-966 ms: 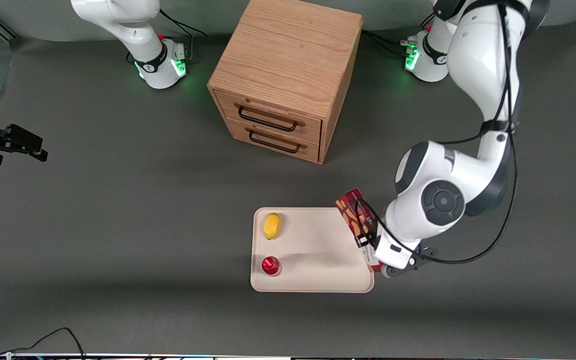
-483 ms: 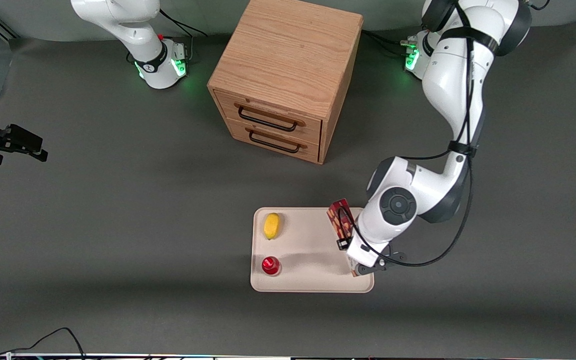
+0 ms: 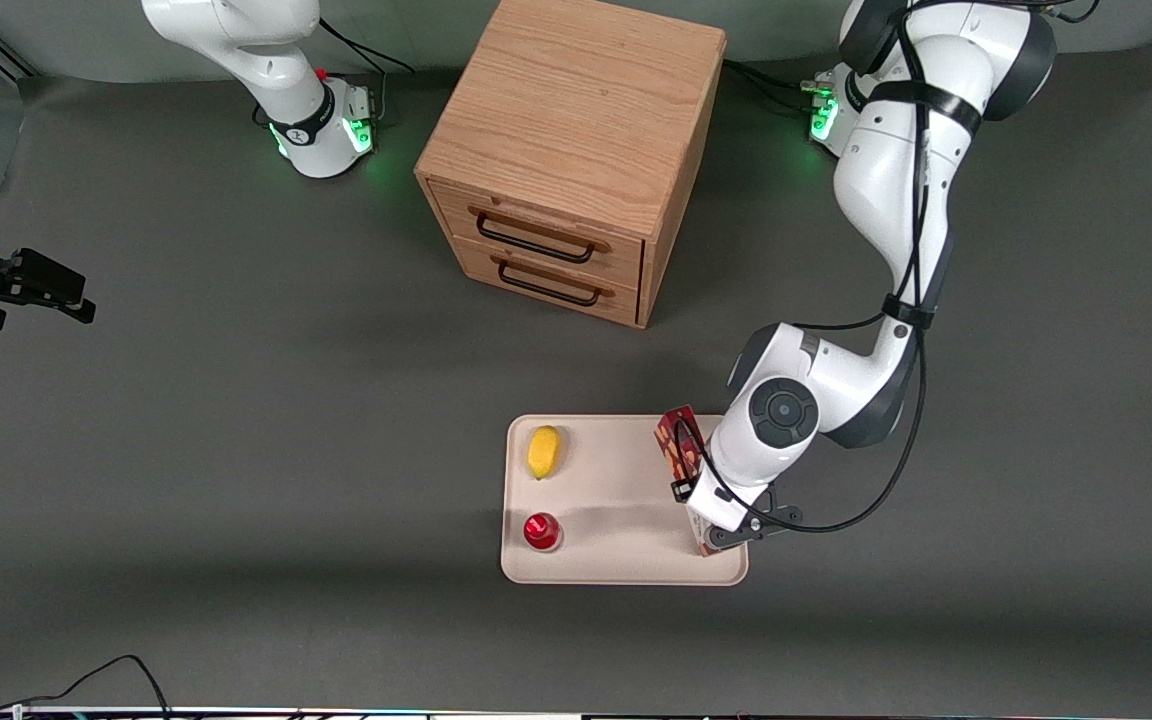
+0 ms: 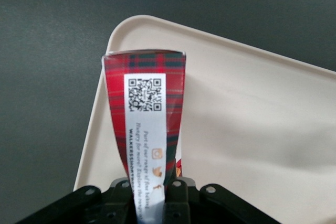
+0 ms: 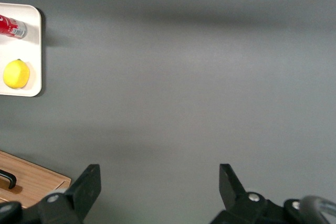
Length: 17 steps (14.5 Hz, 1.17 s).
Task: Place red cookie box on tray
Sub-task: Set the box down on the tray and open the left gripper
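Claw: while it grips the box, the claw [image 3: 704,535] hangs over the tray's edge toward the working arm's end, close to the corner nearest the front camera; in the wrist view the claw [image 4: 148,195] has its black fingers pressed on the two broad faces of the carton, clamped narrow on it.
Box: the box [image 3: 681,447] is held around its middle, its long axis running along that tray edge toward the cabinet; in the wrist view the box [image 4: 144,116] shows a narrow tartan side with a white QR strip, so it rides on edge rather than flat.
Why held so: gripping the middle across the thin dimension probably leaves the rest of the carton free to be laid down first. Whether it already touches the tray I cannot tell.
Tray: the tray [image 3: 626,570] lies toward the surface's front edge; the tray [image 4: 252,129] is bare cream beneath the carton, so there seems room to set it down.
Arm pose: the forearm slopes down from a raised elbow, the wrist bent so the claw points nearly straight down over the tray's edge.
Others on tray: a lemon [image 3: 543,452] and a small red can [image 3: 541,531] sit along the edge toward the parked arm's end, well apart from the carton.
Cabinet: the cabinet [image 3: 576,140] stands farther from the front camera, near the surface's back edge.
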Motion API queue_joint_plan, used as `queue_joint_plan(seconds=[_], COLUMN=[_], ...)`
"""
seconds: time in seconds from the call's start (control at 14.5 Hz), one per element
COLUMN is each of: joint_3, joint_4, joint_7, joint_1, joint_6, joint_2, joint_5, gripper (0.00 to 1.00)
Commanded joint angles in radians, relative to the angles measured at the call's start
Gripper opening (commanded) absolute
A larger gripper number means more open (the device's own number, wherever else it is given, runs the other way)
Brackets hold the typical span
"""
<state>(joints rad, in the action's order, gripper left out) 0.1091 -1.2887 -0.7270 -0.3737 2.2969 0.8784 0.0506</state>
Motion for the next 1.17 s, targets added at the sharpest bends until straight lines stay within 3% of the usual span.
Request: queue_joint_plan(seconds=[0.0, 0.07, 0.14, 0.48, 0.76, 0.97, 1.1], joint_3=[-0.003, -0.003, -0.003, -0.002, -0.002, 0.004, -0.003], joint_4=[-0.004, -0.006, -0.006, 0.037, 0.171, 0.339, 0.376], joint_7=[0.011, 0.011, 0.009, -0.006, -0.002, 0.012, 0.116], joint_1=[0.004, 0.004, 0.004, 0.007, 0.009, 0.032, 0.077], joint_6=[0.030, 0.030, 0.030, -0.094, -0.380, -0.658, -0.810], joint_2=[0.007, 0.007, 0.007, -0.033, -0.076, -0.098, -0.171], joint_5=[0.031, 0.031, 0.029, 0.006, -0.064, -0.071, -0.122], gripper=[0.32, 0.61, 1.00, 1.00, 1.00, 1.00, 1.00])
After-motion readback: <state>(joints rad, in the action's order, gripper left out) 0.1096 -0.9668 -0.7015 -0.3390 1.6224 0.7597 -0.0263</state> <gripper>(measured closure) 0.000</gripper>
